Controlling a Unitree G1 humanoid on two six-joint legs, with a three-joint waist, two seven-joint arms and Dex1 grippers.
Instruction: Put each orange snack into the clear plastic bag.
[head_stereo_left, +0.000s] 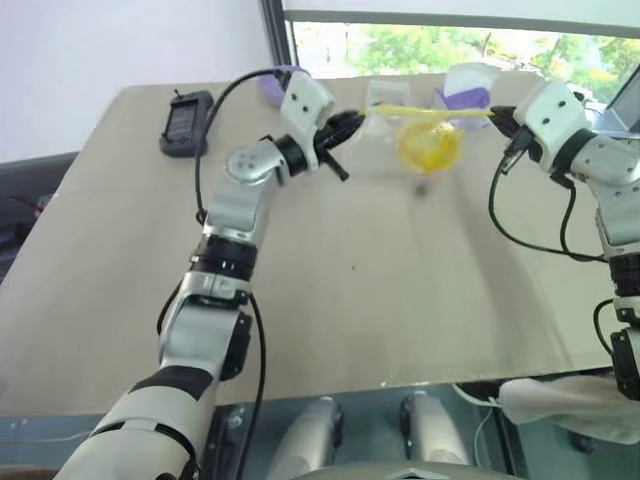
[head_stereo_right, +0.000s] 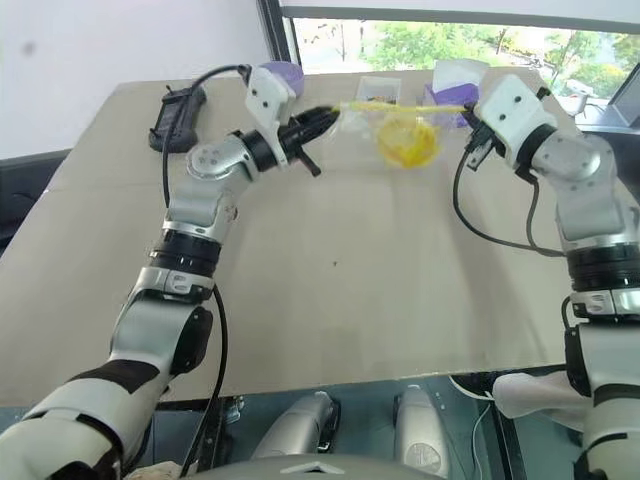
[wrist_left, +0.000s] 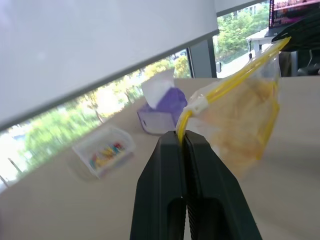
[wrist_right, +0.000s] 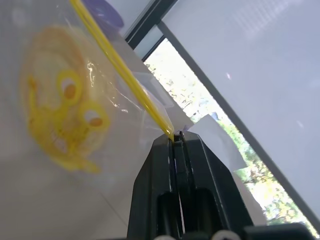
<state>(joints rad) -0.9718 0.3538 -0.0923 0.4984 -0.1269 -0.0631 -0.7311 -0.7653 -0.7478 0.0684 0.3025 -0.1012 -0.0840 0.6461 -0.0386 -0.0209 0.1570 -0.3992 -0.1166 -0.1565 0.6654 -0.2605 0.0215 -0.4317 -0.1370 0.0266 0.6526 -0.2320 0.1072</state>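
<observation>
Beige worktop (head_stereo_left: 350, 300) by window. Clear plastic zip bag with yellow strip (head_stereo_left: 425, 125) hung above it, round golden-orange bun (head_stereo_left: 428, 147) inside. Left pincer (head_stereo_left: 352, 120) and right pincer (head_stereo_left: 497, 117) clenched on strip ends. Task looked nearly done.

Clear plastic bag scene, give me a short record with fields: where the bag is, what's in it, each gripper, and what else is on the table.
bag: clear plastic bag with yellow zip strip, held up above the tan table, stretched between both grippers
contents: round golden-orange snack inside, hanging low in the bag
left gripper: fingers shut on one end of the yellow strip
right gripper: fingers shut on the other end
other items: purple tissue box, small clear box of colourful bits, black device at the table's far left
</observation>
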